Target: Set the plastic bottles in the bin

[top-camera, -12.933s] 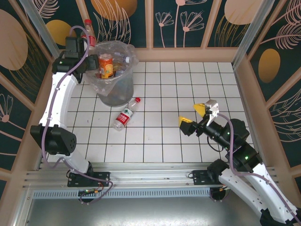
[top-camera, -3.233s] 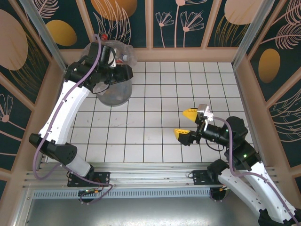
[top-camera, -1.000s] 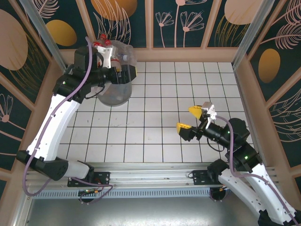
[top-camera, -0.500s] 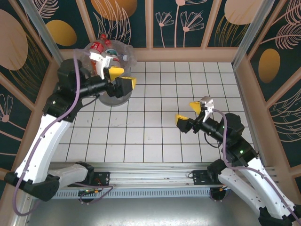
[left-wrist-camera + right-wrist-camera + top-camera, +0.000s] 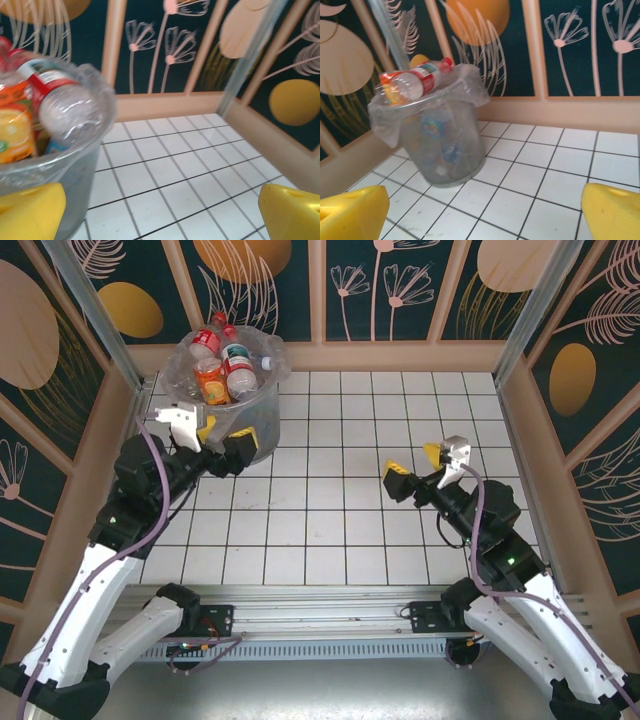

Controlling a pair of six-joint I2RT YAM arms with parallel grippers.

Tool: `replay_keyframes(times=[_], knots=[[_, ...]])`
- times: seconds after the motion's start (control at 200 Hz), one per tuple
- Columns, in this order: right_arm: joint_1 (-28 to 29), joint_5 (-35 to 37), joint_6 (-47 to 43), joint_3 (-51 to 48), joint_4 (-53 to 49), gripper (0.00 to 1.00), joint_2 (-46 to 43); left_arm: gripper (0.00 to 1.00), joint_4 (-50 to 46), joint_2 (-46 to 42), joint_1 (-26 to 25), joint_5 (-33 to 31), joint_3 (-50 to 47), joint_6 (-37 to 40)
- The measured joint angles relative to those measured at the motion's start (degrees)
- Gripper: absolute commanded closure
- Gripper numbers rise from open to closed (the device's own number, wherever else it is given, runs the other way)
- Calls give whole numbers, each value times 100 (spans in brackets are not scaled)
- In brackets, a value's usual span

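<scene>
Now the plastic bottles [image 5: 222,365] are lying heaped in the bin [image 5: 258,425], just ahead and left of the left gripper [image 5: 225,437], which is gaping empty; the right gripper [image 5: 414,466], also gaping empty, is hanging well apart from it

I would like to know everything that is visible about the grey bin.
The bin is a grey, round, tapered bucket, seemingly translucent plastic, lined with a crinkled clear bag folded over its rim. It stands upright on the white tiled table, in the far left corner. Plastic bottles fill it above the rim. The open left gripper hovers beside it.
</scene>
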Motion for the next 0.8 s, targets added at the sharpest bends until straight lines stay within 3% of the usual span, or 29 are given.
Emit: replay_keyframes(times=[0.485,0.801], knots=[[-83,1604,162,-638,542,1,256,1,935,-612,0,-2050,-1912,22],[-1047,1851,313,-916,1019,1,1078,1,1585,-778,0,-3134,-2896,334]])
